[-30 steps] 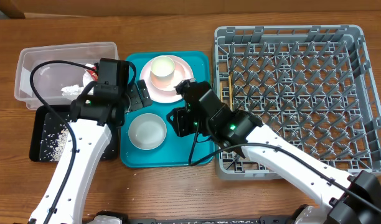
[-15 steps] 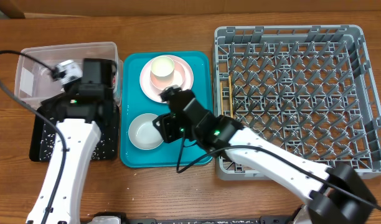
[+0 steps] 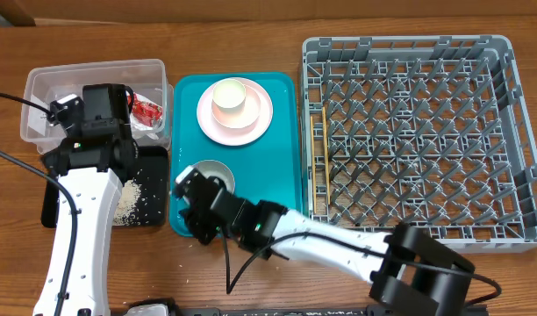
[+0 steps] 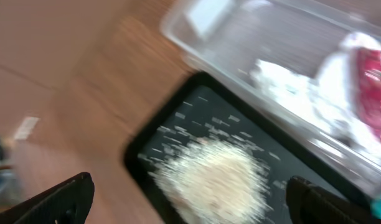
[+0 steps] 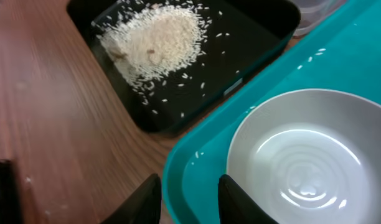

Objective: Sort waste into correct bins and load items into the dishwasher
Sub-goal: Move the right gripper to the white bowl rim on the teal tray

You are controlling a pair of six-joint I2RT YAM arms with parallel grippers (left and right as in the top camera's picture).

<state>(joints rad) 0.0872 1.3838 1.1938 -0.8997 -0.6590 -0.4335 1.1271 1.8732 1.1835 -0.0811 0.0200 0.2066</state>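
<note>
Waste looked sorted: loose white rice grains (image 5: 156, 34) lay in the shallow black rectangular tray (image 5: 253, 37). Right tool (image 5: 190, 190), part-open and empty, hung over the teal serving tray (image 5: 203, 143) rim, beside the round white bowl (image 5: 302, 155) resting on it. Left tool (image 4: 187, 183) gaped, empty. Next, probably: grip bowl rim, carry to grey plastic dish rack (image 3: 400, 42).

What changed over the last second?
Right tool swung from near the round pale pink plate down-left to the near-left rim of the teal serving tray, beside the white bowl. Left tool shifted left, above the clear plastic tub. Nothing grabbed or dropped. Plate, bowl, grey dish rack unmoved.
</note>
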